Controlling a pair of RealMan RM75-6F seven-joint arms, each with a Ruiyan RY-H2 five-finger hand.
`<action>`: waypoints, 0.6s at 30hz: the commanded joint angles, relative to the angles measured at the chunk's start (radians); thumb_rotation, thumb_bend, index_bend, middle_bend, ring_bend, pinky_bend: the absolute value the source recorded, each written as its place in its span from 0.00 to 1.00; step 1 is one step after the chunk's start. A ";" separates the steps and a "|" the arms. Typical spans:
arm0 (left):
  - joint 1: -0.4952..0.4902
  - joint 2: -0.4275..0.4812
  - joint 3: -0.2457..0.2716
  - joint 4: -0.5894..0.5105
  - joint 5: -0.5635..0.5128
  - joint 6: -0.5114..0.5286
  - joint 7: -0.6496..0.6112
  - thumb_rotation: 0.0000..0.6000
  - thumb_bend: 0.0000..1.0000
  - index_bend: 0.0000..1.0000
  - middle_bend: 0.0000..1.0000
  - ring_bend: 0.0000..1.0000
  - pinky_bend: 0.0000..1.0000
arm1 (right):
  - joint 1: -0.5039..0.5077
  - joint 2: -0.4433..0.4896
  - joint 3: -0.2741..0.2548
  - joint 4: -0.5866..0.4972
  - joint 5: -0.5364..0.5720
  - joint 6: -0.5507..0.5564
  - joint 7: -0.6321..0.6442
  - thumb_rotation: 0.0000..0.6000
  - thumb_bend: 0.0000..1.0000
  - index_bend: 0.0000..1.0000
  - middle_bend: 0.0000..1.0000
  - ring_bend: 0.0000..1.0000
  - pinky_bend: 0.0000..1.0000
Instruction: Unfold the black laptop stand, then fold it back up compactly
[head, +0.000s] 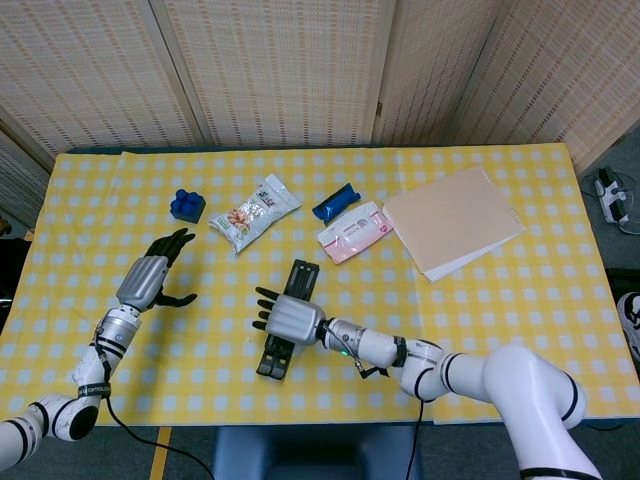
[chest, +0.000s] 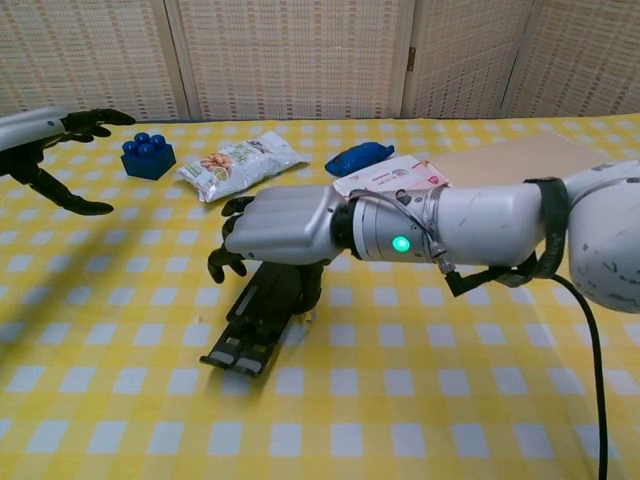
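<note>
Resting on the yellow checked table (head: 520, 300) toward the middle of its front edge, the black laptop stand (head: 279, 352) was seen with its two rails brought close together, almost side by side, so the folding step was judged to be nearly finished. The right hand (head: 289, 318) was laid over the stand's middle, its fingers (chest: 226, 262) curled down along the far side of the rails; whether the stand was truly gripped or only pressed from above could not be told. The left hand (head: 150, 278) was held apart over the left part of the table, fingers spread and nothing in it. Several risks were judged from this. If the rails were squeezed unevenly, one could be skewed over the other and the stand left jammed rather than compact. If the pressing were done at a slant, the stand could be slid toward the front edge, which lay near. A finger could also be pinched between the closing rails, since the hinge was hidden under the palm in both views.
</note>
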 joint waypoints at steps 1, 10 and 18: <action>0.006 0.007 -0.001 -0.006 0.000 0.010 0.006 1.00 0.23 0.03 0.00 0.00 0.00 | -0.036 0.037 0.022 -0.051 0.027 0.042 -0.061 1.00 0.21 0.06 0.13 0.07 0.00; 0.066 0.041 -0.008 -0.041 -0.034 0.131 0.167 1.00 0.25 0.08 0.00 0.00 0.00 | -0.249 0.202 0.060 -0.280 0.172 0.257 -0.266 1.00 0.21 0.01 0.12 0.07 0.00; 0.153 0.149 0.004 -0.145 -0.087 0.194 0.225 1.00 0.25 0.09 0.00 0.00 0.00 | -0.485 0.398 0.045 -0.514 0.286 0.500 -0.366 1.00 0.21 0.01 0.12 0.11 0.00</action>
